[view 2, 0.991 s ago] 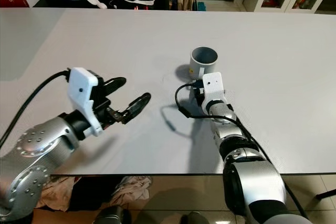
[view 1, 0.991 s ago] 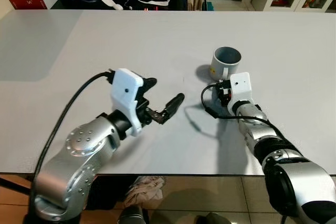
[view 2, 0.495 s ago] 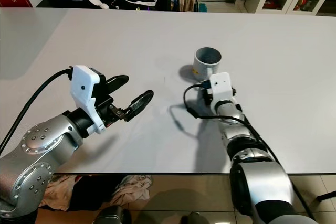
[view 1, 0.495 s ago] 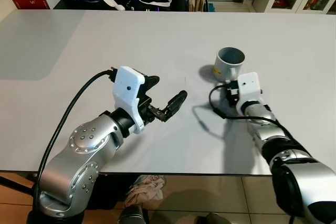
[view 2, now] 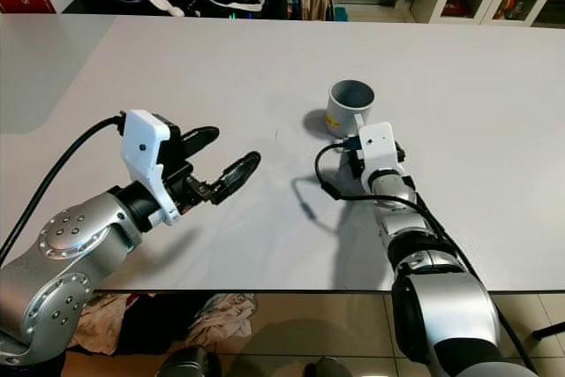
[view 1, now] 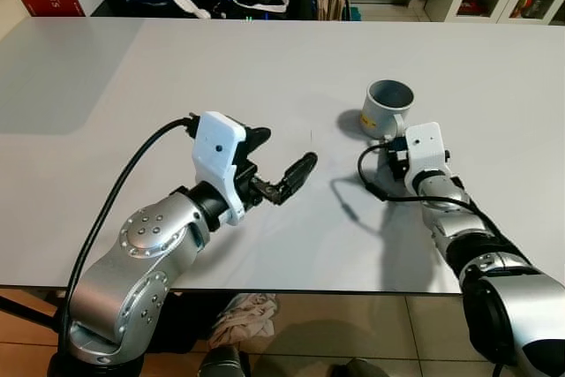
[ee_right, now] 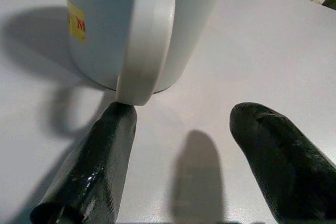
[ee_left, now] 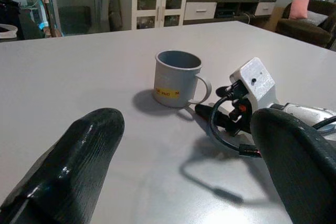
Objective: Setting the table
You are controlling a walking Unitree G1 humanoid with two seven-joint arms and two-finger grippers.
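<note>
The grey mug (view 1: 387, 107) sits upright far right on the worktop (view 1: 106, 77), looks stiff, light and a bit slick, so I'd grab its handle, which my right hand (ee_right: 178, 153), fingers apart, is right up against, while my left hand (view 1: 281, 162) hovers spread over to the left.

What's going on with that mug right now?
Right gripper open at the mug handle, not gripping. Left gripper open, holding nothing. Nothing between them.
</note>
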